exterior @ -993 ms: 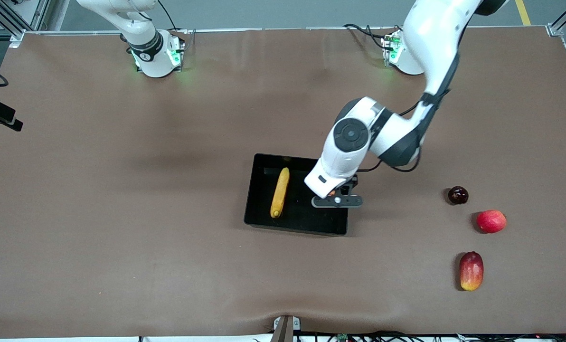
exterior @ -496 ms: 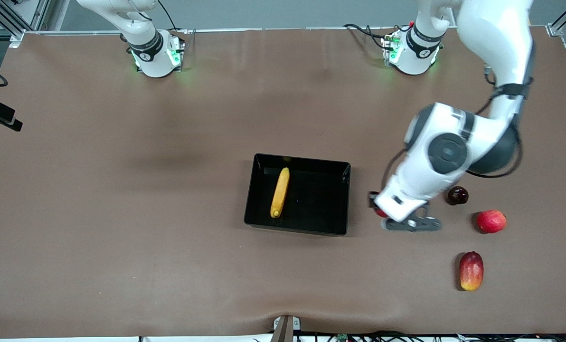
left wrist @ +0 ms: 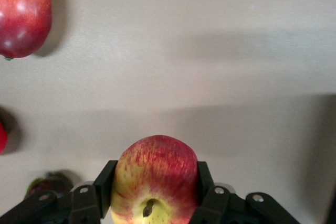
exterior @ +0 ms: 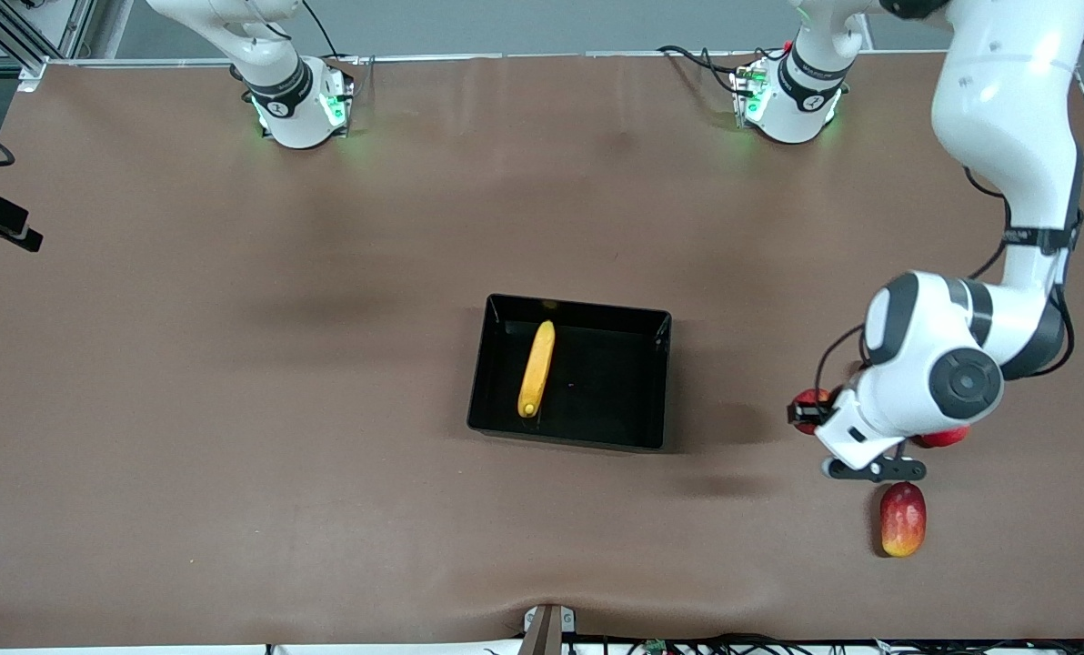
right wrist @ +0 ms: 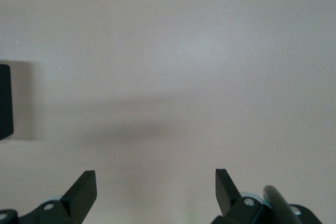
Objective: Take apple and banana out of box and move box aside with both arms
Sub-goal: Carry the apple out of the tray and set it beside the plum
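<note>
The black box (exterior: 601,387) lies mid-table with the yellow banana (exterior: 536,368) in it. My left gripper (exterior: 806,407) is shut on a red apple with yellow streaks (exterior: 811,398), held over bare table between the box and the loose fruits at the left arm's end. In the left wrist view the apple (left wrist: 155,166) fills the gap between both fingers of the left gripper (left wrist: 152,178). My right gripper (right wrist: 156,192) is open and empty above bare table, at the left edge of the front view; that arm waits.
A red-yellow mango (exterior: 903,518) lies nearest the front camera. A second round red fruit (exterior: 948,438) peeks out under the left arm. The dark plum (left wrist: 47,182) shows only in the left wrist view. A box corner (right wrist: 5,100) shows in the right wrist view.
My left arm has swung from over the box toward the left arm's end of the table, carrying the apple. The banana and box have not moved.
</note>
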Motion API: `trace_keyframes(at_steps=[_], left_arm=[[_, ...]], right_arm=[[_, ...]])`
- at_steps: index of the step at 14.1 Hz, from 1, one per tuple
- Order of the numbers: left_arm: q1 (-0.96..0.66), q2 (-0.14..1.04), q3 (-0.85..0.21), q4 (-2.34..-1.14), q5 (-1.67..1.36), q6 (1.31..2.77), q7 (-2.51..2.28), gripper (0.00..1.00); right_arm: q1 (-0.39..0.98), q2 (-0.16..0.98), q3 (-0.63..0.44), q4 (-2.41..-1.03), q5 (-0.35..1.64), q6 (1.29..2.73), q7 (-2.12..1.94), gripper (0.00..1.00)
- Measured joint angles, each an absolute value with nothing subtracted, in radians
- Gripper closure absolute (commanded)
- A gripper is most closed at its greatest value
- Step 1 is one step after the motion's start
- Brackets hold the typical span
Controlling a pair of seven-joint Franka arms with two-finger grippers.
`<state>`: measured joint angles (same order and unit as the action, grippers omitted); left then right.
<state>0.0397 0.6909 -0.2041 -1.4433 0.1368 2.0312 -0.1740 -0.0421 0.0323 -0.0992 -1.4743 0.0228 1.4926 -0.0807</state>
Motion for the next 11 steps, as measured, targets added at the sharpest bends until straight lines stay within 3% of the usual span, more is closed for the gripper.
trace_keyframes(at_steps=[11], left_arm=[[0.111, 0.794, -0.201, -1.447, 0.306, 2.186, -0.147, 1.0]], right_arm=[[-0.043, 0.032, -0.1, -1.474, 0.023, 1.493, -0.08, 0.0]])
